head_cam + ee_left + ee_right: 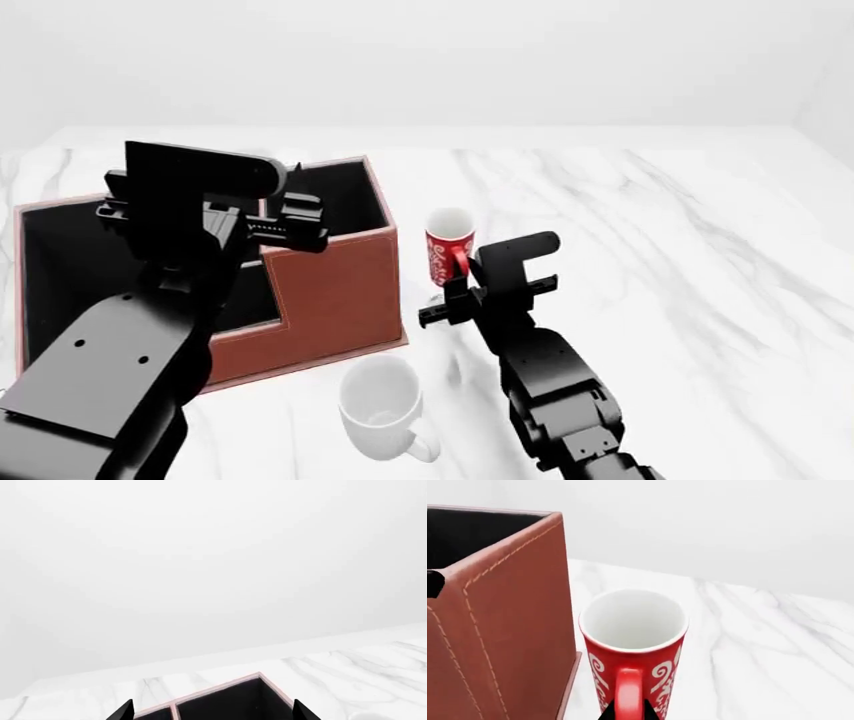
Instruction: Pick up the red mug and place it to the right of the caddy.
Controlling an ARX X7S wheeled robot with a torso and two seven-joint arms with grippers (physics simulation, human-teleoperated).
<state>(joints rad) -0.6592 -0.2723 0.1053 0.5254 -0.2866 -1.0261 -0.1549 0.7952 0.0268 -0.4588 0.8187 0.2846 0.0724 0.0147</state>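
The red mug (449,243) with white pattern and white inside stands upright just right of the caddy (334,290), a large reddish-brown box with black lining. In the right wrist view the mug (634,630) fills the centre, its handle facing the camera, beside the caddy's wall (507,630). My right gripper (627,713) is shut on the mug's handle; it also shows in the head view (451,290). My left gripper (213,715) is open and empty, above the caddy's back compartments (220,689); it also shows in the head view (300,225).
A larger plain white mug (380,405) sits on the marble table (667,250) in front of the caddy's right corner, beside my right forearm. The table's far edge meets a white wall.
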